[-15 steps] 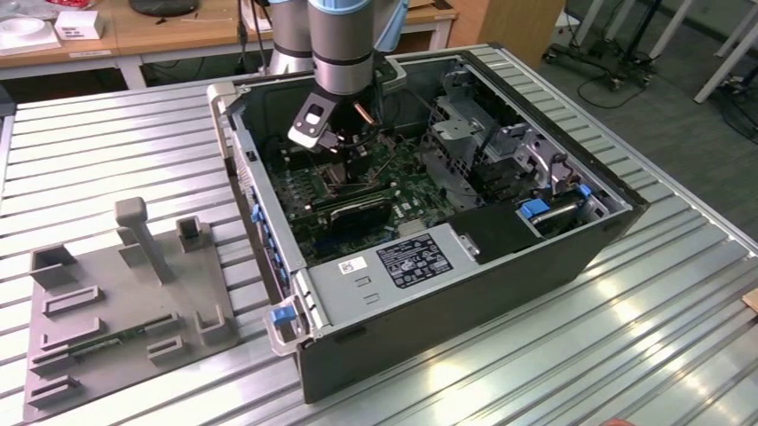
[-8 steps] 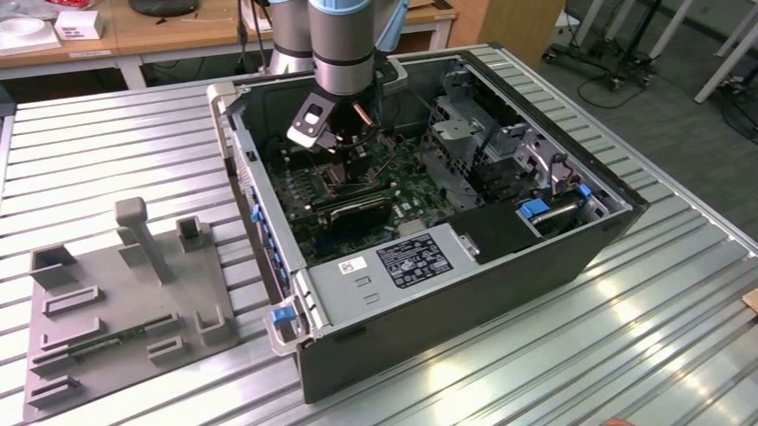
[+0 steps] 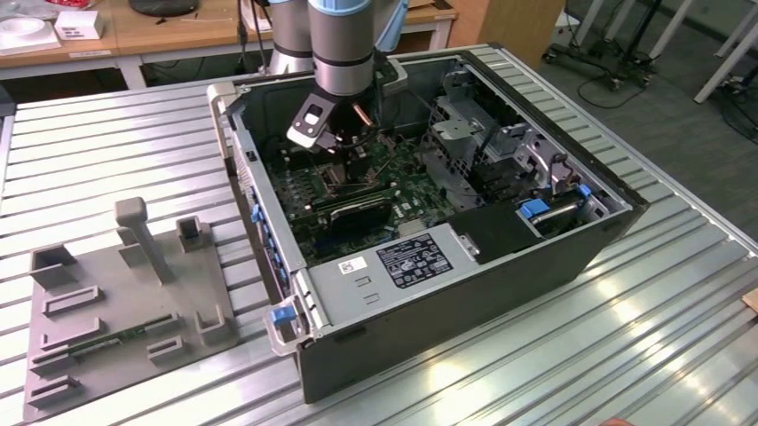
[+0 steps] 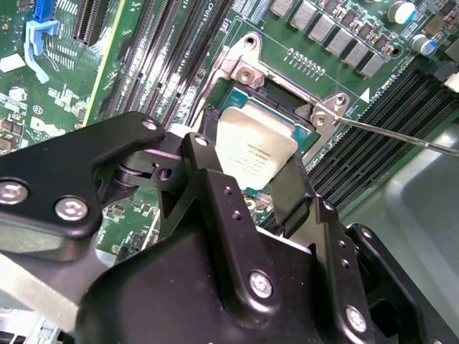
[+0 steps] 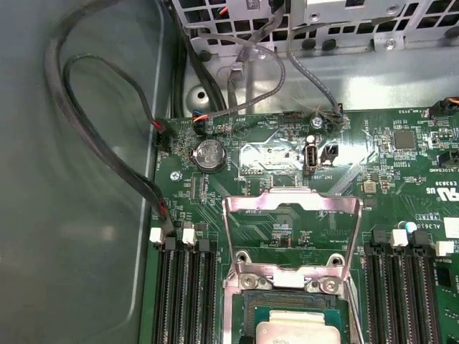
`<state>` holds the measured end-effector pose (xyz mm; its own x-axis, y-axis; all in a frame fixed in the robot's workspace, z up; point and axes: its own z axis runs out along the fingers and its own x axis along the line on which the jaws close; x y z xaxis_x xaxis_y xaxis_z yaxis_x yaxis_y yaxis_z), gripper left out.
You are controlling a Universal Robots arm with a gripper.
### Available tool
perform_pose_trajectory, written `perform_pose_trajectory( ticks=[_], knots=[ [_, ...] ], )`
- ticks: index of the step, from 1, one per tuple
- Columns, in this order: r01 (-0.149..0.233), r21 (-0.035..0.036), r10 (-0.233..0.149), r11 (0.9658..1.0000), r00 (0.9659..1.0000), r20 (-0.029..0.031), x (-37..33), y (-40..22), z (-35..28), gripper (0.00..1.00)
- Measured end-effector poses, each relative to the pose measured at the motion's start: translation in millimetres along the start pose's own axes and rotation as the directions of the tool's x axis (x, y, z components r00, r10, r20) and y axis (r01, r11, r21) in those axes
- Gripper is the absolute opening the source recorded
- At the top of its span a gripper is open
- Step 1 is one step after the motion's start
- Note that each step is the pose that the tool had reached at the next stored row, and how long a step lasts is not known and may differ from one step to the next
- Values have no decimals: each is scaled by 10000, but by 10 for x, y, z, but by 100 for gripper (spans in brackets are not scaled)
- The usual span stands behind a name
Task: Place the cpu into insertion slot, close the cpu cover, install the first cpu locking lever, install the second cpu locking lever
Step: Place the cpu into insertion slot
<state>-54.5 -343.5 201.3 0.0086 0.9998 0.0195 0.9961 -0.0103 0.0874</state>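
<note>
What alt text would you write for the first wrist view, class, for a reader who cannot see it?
The cpu cover is swung open, off the insertion slot, where the cpu lies. Green circuit board surrounds them, with black memory slots on both sides.

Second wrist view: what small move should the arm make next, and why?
Probably lift the gripper straight up and away. The cpu looks to be lying in the insertion slot already, the cpu cover is swung open, and the gripper hangs over the cpu, in the cover's path.
</note>
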Motion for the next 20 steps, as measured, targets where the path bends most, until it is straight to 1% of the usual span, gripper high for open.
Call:
perform_pose_trajectory(
  ticks=[3,8,12,15,19,20],
  knots=[
    [1,-14,-1,10000,10000,0,-1,-1,9,54],
    [1,-17,-1,10000,10000,-4,-1,18,18,54],
    [0,-20,0,10000,10000,-4,-1,19,19,54],
    [2,-92,-2,10000,10000,-16,0,19,24,54],
    [0,-144,0,9999,10000,-31,-1,15,25,54],
    [0,-174,-1,9998,10000,-37,-1,10,26,54]
  ],
)
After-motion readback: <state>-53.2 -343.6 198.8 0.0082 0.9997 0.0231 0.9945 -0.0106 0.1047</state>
